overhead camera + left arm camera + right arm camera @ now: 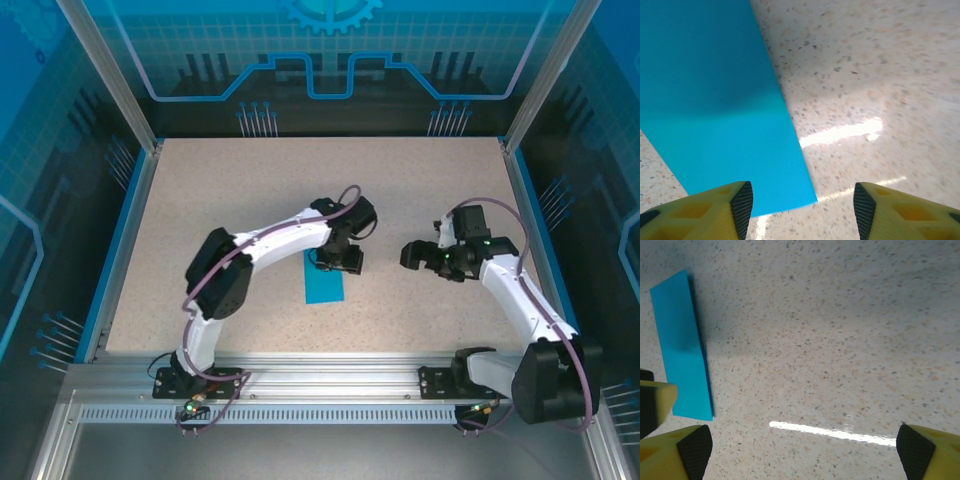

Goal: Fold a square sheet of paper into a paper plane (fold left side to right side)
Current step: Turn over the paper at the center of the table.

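Near edge – 2 arm bases sit on an aluminium rail (330, 385), one at each side.

Teal paper (323, 287) lies flat on the speckled counter (200, 220), just past the rail and a little left of centre. It shows as a narrow upright rectangle, not a square, with the long sides running near to far. No plane shape yet.

Left gripper (338, 262) is over the far end of the paper, its arm arching in from the left base. From the left wrist, the jaws (801, 207) stand wide with nothing between the pads. The paper (715, 100) covers the left of that view; 1 of its corners falls between the 2 yellow fingers (715, 210), nearer the right one. Cannot tell whether a pad touches the sheet.

Right gripper (412, 253) is off to the right of the paper, well apart from it, above bare counter. From the right wrist, its jaws (802, 450) are also spread wide and hold nothing – the paper (682, 345) lies off to the left, a thin shadow along its right edge.

Far side: bare counter up to the blue printed back wall (330, 50).
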